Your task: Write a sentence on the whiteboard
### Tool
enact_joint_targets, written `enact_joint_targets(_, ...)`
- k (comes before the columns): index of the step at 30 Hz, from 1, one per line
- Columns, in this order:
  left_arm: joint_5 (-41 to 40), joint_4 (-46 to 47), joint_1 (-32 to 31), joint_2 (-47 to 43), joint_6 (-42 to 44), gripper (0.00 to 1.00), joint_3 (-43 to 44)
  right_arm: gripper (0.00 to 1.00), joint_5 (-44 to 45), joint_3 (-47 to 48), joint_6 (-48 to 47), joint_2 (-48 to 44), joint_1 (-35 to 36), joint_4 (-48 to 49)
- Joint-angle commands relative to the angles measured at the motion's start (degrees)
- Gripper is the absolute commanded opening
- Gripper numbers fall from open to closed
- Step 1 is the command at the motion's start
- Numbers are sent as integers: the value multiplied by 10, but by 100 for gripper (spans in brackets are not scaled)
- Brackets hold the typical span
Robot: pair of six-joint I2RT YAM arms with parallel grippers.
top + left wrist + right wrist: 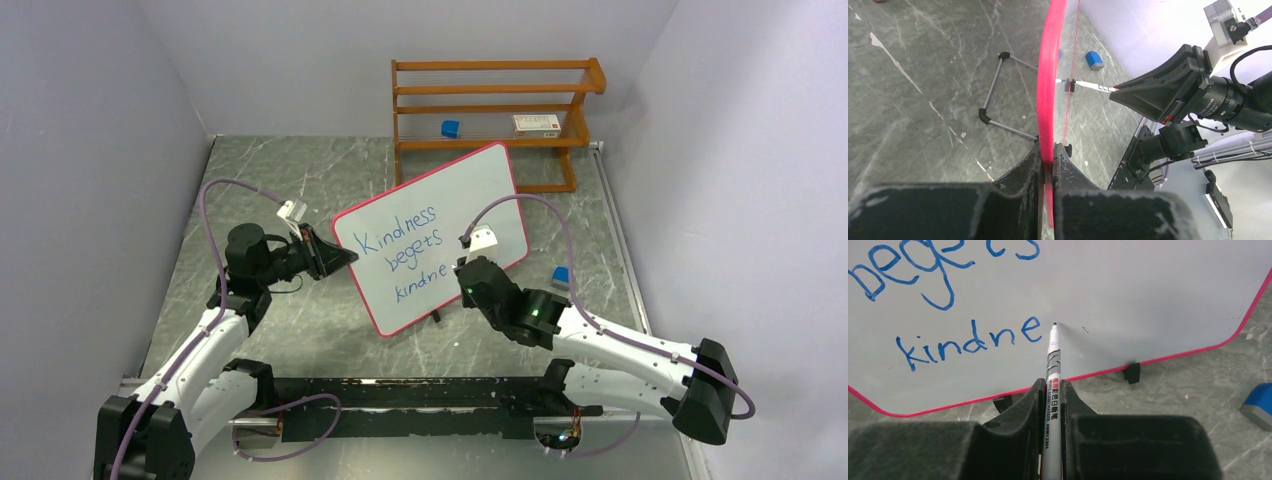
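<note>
Nearest me, the right hand is clamped on a white marker, whose tip meets the whiteboard just past the last "e" of the sentence, which so far reads "Kindness begets kindne" in three blue lines. Over on the other side, the left hand pinches the board's red-pink rim tight, and the board stands propped mid-table in front of a wooden rack. One rack shelf holds a small blue block and a white box, well apart, while a second blue block lies on the table beside the right arm.
</note>
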Motion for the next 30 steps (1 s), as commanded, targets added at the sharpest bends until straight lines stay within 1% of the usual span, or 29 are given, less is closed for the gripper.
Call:
enact_joint_targets(1, -24, -14, -3, -2, 13, 5, 13, 0, 13, -11, 3, -9, -8, 23)
enact_joint_targets(19, -23, -12, -3, -1, 11, 5, 13, 0, 1, -13, -4, 15, -19, 54)
enact_joint_targets(30, -23, -12, -3, -1, 11, 5, 13, 0, -19, -15, -10, 4, -19, 57)
